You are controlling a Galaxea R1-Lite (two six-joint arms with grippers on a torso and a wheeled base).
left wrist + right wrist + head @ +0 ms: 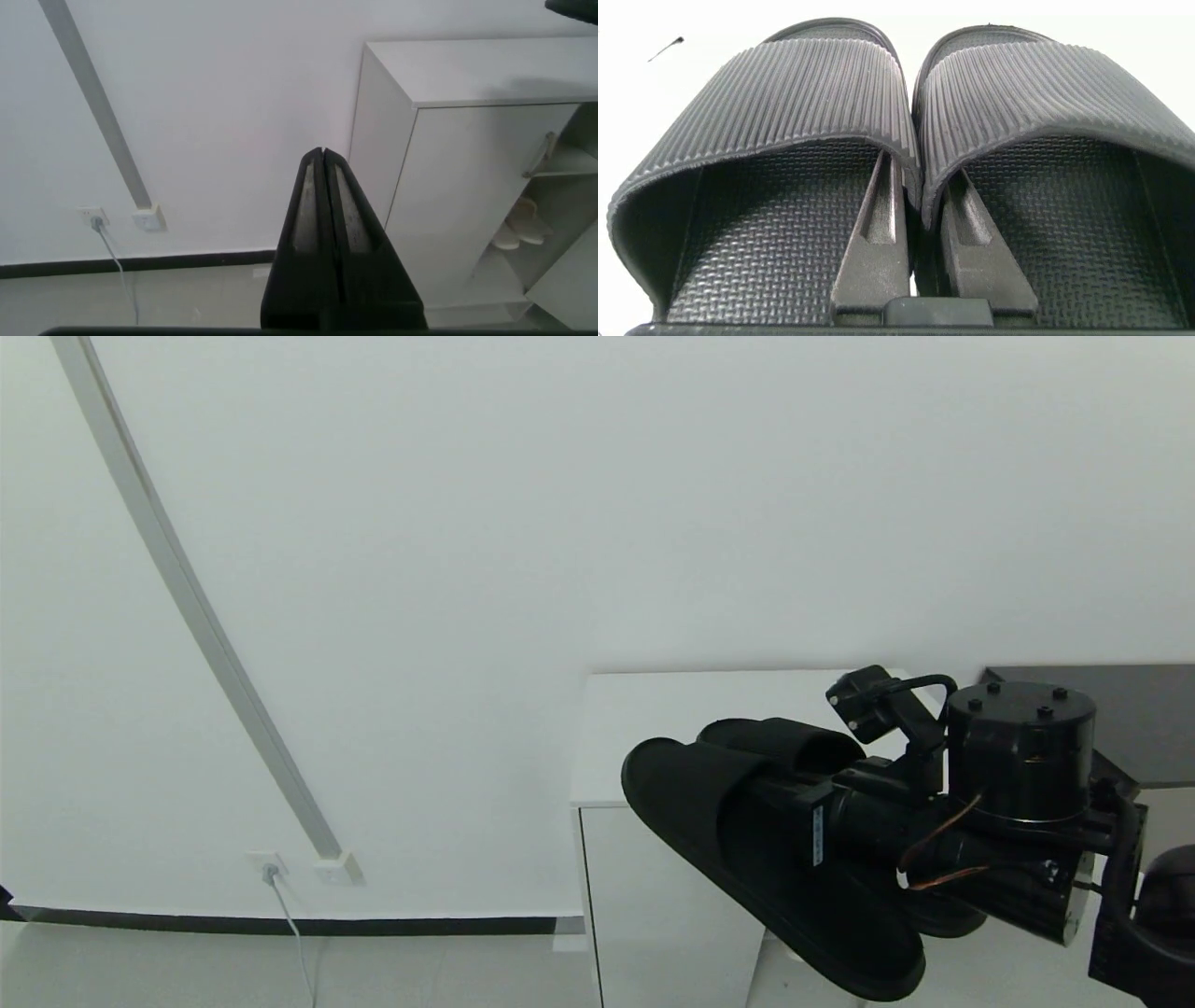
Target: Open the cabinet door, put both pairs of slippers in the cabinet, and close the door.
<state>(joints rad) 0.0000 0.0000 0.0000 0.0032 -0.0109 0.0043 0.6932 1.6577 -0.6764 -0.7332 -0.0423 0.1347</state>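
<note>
Your right gripper [920, 201] is clenched on the pair of black ribbed rubber slippers [766, 831]. One finger sits inside each slipper, pinching their touching inner walls, and the pair hangs in the air before the front edge of the white cabinet [672, 709]. Its door looks open, with a pale pair of slippers [519, 224] already lying inside under a shelf. Your left gripper [322, 168] is closed on nothing. By my reading you're past halfway: the black pair has to go in, then the door must be shut.
</note>
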